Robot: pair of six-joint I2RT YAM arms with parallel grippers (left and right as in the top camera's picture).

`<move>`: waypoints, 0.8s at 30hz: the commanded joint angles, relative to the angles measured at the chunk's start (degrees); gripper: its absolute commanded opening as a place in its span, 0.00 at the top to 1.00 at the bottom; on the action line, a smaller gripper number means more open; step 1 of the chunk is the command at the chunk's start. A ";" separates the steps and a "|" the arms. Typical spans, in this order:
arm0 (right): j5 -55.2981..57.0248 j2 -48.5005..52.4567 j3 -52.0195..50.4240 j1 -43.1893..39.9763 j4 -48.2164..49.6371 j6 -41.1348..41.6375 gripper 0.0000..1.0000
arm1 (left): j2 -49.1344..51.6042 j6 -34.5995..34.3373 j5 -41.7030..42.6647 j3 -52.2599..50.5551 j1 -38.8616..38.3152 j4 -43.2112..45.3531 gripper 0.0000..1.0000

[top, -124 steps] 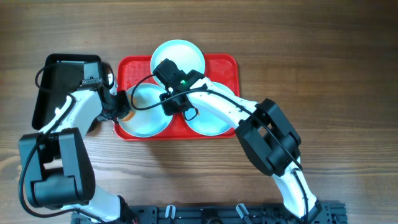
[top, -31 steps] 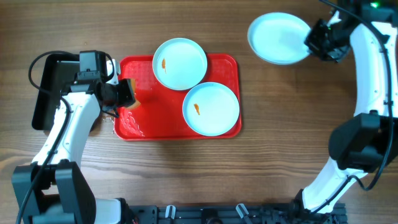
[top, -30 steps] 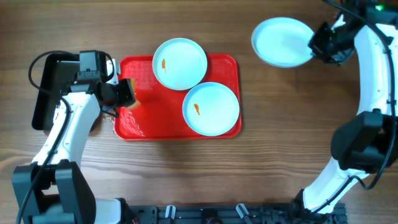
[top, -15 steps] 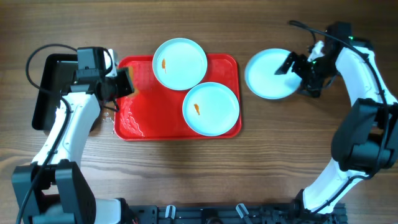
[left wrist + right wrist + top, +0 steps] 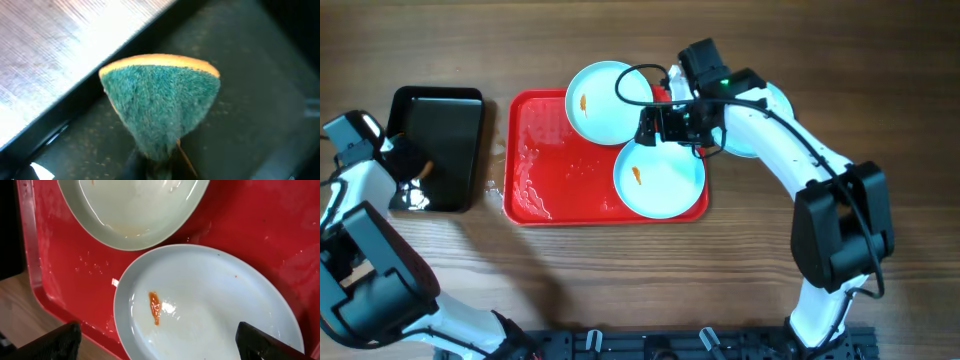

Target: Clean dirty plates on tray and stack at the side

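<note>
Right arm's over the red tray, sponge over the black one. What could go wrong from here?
The near round pale smeared plate sits almost rim to rim with the far smeared plate; the open right pincer, if it goes to grip one, may shove the other. The red plastic tray looks wet, so a plate could slide. The green-and-yellow sponge may drip on the wooden table in transit.

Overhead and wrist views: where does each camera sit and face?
Overhead: above the table, facing straight down; both arms, red tray, black tray.
Left wrist: on the left hand, facing down into the black tray; sponge in its grip.
Right wrist: on the right hand, facing down at two plates; both fingertips show.
Shared: overhead and right wrist show those plates.
</note>
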 commanded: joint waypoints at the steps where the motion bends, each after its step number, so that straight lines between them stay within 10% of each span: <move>1: 3.54 -1.07 0.37 0.66 1.51 0.31 0.00 | 0.68 0.68 4.79 0.70 2.12 1.03 0.35; 19: 19.91 11.96 5.75 3.34 19.65 3.37 0.11 | 0.96 0.90 -0.39 0.68 2.12 -1.57 0.40; 24: 18.40 17.16 5.75 4.13 22.21 5.03 0.54 | 0.96 0.87 4.00 0.68 2.12 -1.46 0.40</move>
